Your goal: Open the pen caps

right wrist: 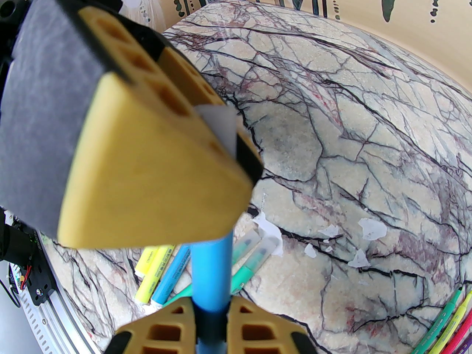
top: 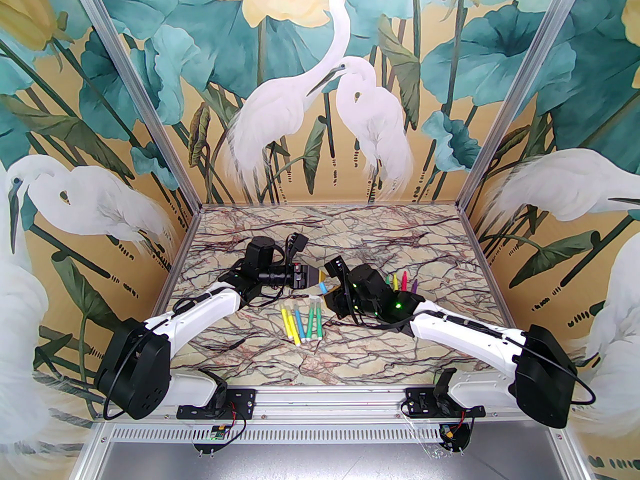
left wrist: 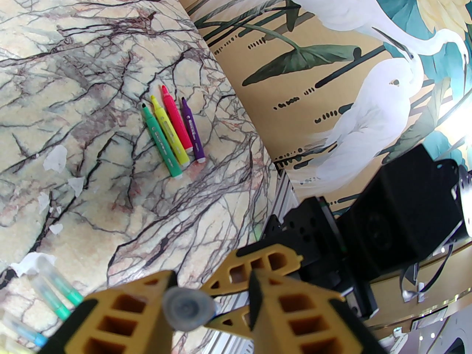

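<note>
Top cam sits high behind both arm bases, tilted down over the whole marble table (top: 250,363) toward the back wall (top: 320,93). Left wrist cam rides low, facing the right wall (left wrist: 313,98). Right wrist cam is closer still, facing left. All three catch the row of capped pens (top: 301,324).

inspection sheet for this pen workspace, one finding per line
surface: marble-patterned table, no spills
job's things: four uncapped pens side by side; capped pens in a row nearer the arms
clutter: white scraps on the table
grippers: right gripper shut on a blue pen; left gripper open around its clear cap, gap on one side
cables: black cable loops beside the right arm's base
surroundings: heron-and-lotus wall panels on three sides
</note>
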